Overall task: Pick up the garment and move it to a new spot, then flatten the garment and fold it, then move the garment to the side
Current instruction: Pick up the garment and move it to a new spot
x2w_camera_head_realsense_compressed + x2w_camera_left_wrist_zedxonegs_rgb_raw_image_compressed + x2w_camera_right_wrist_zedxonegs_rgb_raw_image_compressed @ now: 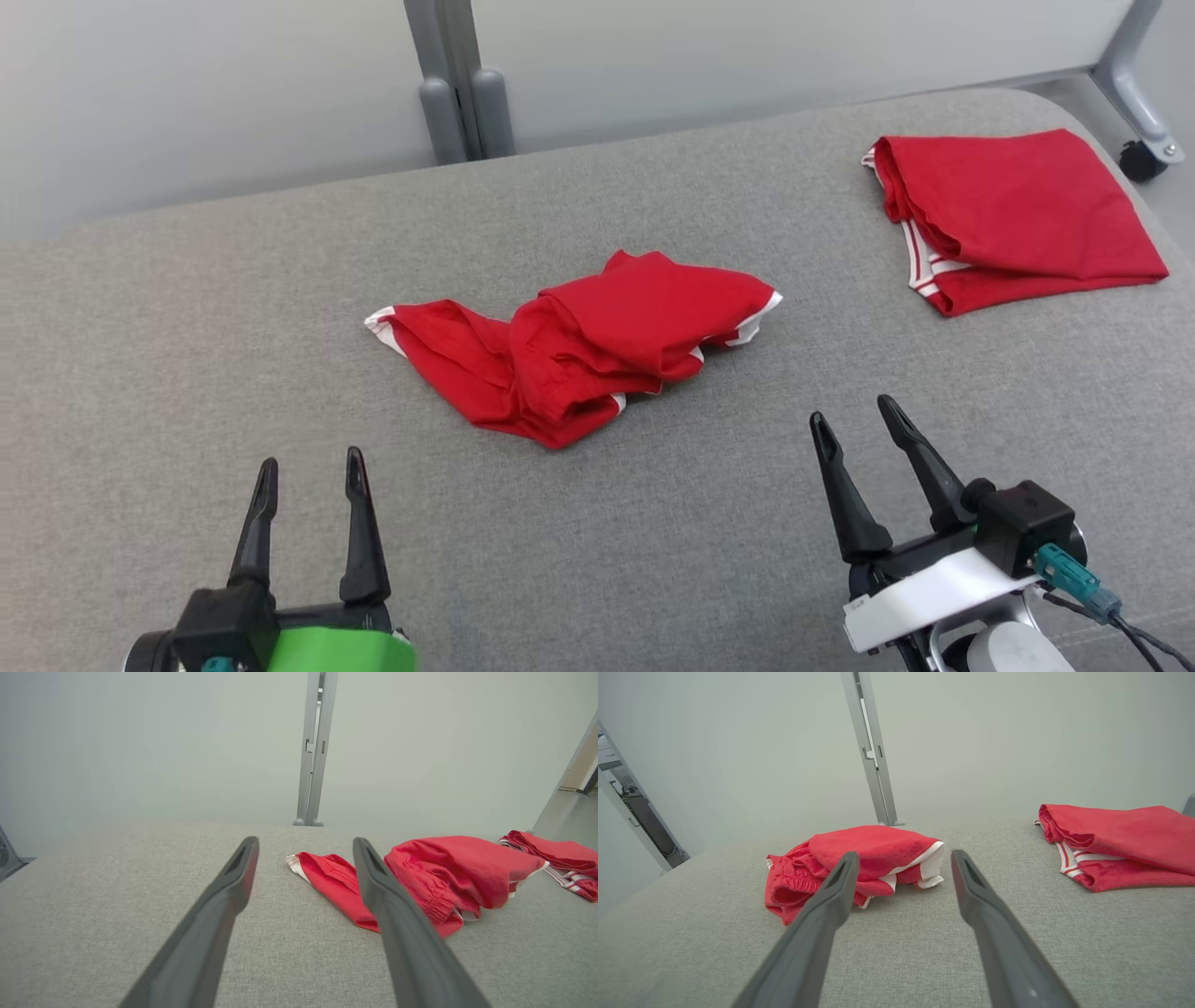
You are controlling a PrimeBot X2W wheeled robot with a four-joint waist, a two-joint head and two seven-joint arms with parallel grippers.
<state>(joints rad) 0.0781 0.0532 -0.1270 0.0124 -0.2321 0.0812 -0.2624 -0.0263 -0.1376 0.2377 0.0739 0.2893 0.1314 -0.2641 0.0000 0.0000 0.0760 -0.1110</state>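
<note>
Two red garments with white trim lie on one grey fabric-covered counter (187,355). The crumpled garment (579,345) sits mid-counter. The folded garment (1018,215) rests at the far right, well apart from it. At the near edge are the left gripper (312,457) and right gripper (852,409), both jaws released, holding nothing, clear of the cloth.

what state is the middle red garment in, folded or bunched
Bunched: the middle garment lies in a rumpled heap, one end trailing out.
</note>
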